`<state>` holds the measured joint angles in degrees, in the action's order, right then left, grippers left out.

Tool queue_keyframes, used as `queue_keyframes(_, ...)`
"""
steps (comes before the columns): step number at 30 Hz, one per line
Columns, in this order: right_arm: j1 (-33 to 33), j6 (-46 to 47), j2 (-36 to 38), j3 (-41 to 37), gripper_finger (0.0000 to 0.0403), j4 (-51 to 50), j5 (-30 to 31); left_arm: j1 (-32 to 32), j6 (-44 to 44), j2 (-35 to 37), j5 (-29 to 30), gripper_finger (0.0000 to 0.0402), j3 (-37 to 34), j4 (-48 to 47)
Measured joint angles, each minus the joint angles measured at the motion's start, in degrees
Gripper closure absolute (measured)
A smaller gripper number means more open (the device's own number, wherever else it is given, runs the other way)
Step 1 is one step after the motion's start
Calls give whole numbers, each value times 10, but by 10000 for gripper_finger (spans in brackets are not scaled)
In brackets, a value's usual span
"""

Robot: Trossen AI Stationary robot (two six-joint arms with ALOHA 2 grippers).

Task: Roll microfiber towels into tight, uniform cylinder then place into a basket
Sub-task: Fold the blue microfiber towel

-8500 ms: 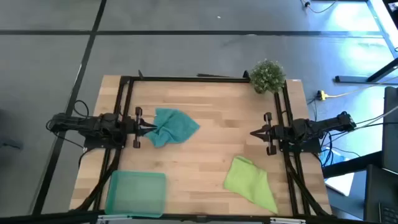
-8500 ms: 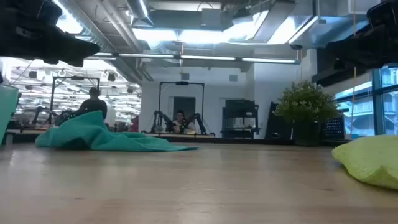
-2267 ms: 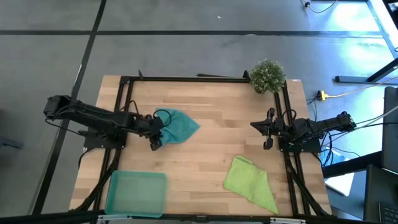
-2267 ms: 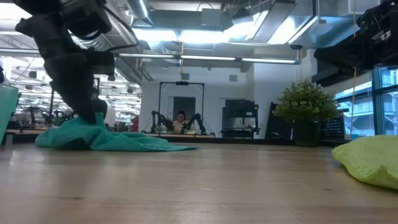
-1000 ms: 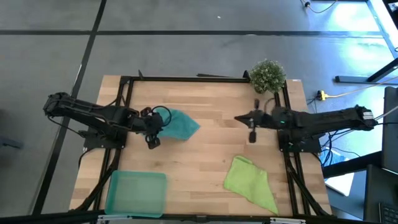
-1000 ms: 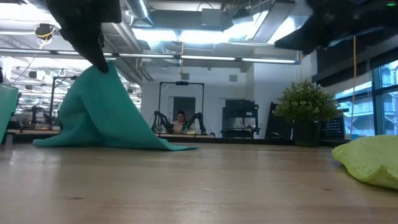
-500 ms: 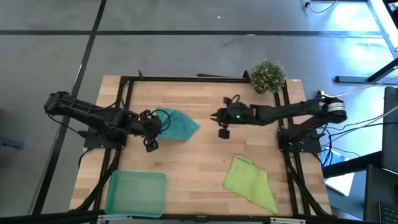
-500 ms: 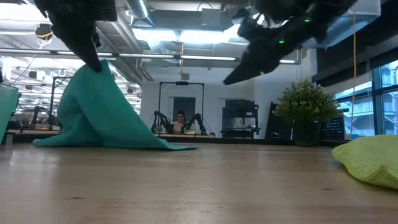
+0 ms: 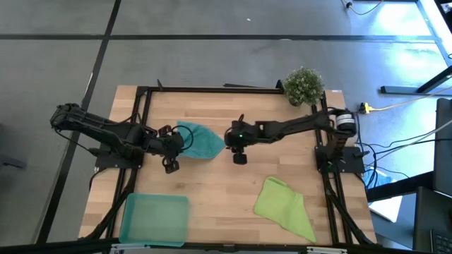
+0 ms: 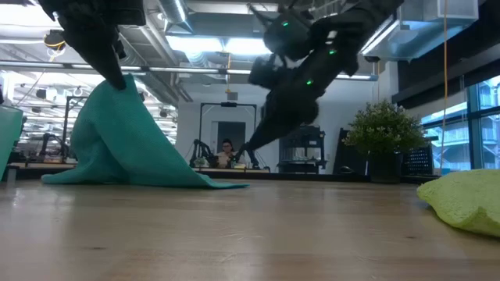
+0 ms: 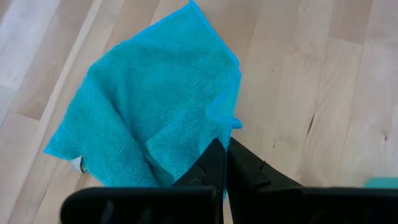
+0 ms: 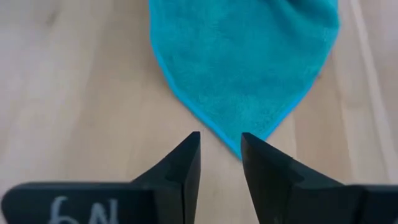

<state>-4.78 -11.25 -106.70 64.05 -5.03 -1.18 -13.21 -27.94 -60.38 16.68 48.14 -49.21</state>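
The basket [image 9: 155, 219] sits empty at the near-left corner of the table [image 9: 233, 189]. The lime towel [image 9: 285, 205] lies crumpled at the near-right of the table, well apart from both arms; in the low view it shows as a low mound [image 10: 464, 201] at the right edge.

Farther back, at mid-table, the left gripper [image 9: 179, 142] has its fingers closed on one corner of the teal towel [image 9: 198, 141]. In the left wrist view the two fingers meet with the cloth's edge pinched between them [image 11: 222, 163], and the rest of the towel [image 11: 149, 106] hangs away beneath them. In the low view the towel [image 10: 125, 144] forms a tent shape: the gripped corner is raised and the lower edge rests spread on the table.

The right arm reaches across the table toward the towel's opposite side. The right gripper [image 9: 229, 138] is just beside the free corner of the towel. In the right wrist view its fingers stand slightly apart [image 12: 220, 158], with the towel's pointed corner [image 12: 239, 146] lying just ahead of the gap and nothing held between them.

A potted plant [image 9: 304, 86] stands at the far-right corner of the table. Beyond the table, in the low view, a person [image 10: 226, 151] sits in the room behind.
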Motion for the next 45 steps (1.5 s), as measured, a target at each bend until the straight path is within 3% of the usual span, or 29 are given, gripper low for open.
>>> queue_keyframes(11, -19, -10, -78, 41, 289, -13, 43, 0, 0, 0, -8, 401, 0, -3)
queue_keyframes(19, -37, 8, -83, 41, 289, -9, -13, 0, 0, 0, -8, 401, 0, -4)
queue_keyframes(31, -39, 25, -121, 43, 291, 16, -8, 0, 0, 0, -9, 401, 0, -5)
queue_keyframes(34, -39, 24, -122, 43, 310, 14, -5, 0, 0, 0, -9, 401, -1, -5)
queue_keyframes(39, -40, 25, -123, 43, 390, 17, 0, 1, -17, 0, 5, 401, -1, -5)
queue_keyframes(45, -36, -13, -80, 51, 398, -26, 27, 1, -48, 6, 45, 401, 4, -13)
